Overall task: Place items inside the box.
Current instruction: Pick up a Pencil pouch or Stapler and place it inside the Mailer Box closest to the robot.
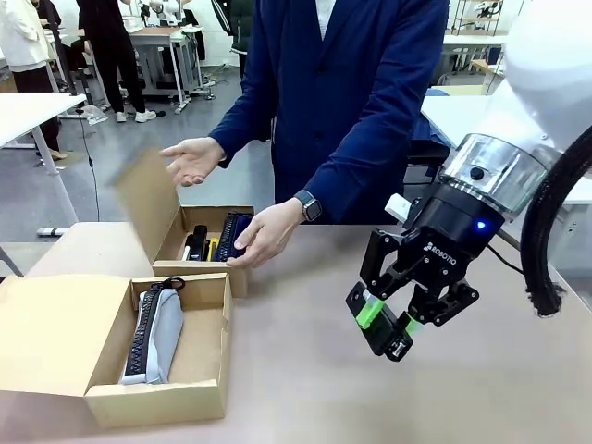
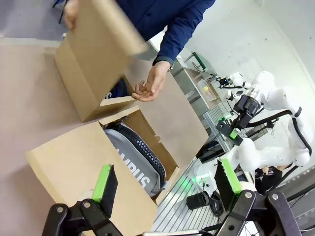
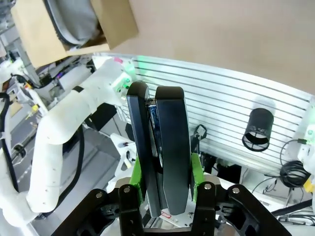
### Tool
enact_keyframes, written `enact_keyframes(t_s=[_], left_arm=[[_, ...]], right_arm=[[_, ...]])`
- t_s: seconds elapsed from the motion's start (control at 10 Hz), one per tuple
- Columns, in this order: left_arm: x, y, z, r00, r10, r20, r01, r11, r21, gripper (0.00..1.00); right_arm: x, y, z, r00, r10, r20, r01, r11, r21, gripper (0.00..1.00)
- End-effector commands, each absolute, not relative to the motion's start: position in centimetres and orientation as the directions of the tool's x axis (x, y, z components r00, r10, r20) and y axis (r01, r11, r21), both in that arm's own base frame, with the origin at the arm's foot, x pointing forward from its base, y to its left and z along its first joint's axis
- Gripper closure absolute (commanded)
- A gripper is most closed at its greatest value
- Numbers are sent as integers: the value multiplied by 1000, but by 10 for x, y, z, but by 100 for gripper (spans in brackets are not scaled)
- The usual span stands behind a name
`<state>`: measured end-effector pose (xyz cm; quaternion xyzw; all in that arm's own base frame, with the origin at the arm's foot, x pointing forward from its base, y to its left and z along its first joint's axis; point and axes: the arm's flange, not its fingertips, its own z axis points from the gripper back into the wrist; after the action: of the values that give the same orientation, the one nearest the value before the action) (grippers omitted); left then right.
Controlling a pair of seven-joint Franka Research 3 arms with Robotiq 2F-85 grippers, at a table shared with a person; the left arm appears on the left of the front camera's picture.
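My right gripper (image 1: 390, 319) hangs above the table's right half, shut on a black stapler (image 1: 393, 347). In the right wrist view that stapler (image 3: 165, 147) stands clamped between the green pads (image 3: 135, 172). My left gripper (image 2: 166, 179) is open and holds nothing, off to the side of the near cardboard box (image 2: 74, 162) with a grey "CAMPUS" pouch (image 2: 135, 157) in it. In the front view this near box (image 1: 157, 398) sits front left, with the grey pouch (image 1: 157, 338) lying in it. The far box (image 1: 199, 268) holds a marker (image 1: 197, 242), a yellow knife (image 1: 212, 248) and a navy pouch (image 1: 231, 233).
A person in a blue jacket stands across the table. One hand (image 1: 268, 231) rests at the far box's right rim, and the other hand (image 1: 194, 159) is held open above its raised flap (image 1: 148, 199). Bare tabletop (image 1: 305, 370) lies between the boxes and my right gripper.
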<state>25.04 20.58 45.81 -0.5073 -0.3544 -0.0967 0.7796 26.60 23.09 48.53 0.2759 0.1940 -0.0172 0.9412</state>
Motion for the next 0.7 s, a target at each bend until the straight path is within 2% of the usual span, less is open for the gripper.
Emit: enact_keyframes(t_s=[0.0,0.1,0.2,0.4,0.6], left_arm=[[250,205,459,710,218,670,532,457,-713,0],[250,205,459,710,218,670,532,457,-713,0],[250,205,459,710,218,670,532,457,-713,0],[250,205,459,710,218,670,532,457,-713,0],[250,205,459,710,218,670,532,457,-713,0]], right_arm=[[273,229,490,925,101,-367,105,859,502,100],[273,229,490,925,101,-367,105,859,502,100],[267,230,484,924,72,-376,138,852,504,58],[286,246,480,959,80,-271,85,833,547,58],[293,256,480,954,129,-270,46,830,557,58]])
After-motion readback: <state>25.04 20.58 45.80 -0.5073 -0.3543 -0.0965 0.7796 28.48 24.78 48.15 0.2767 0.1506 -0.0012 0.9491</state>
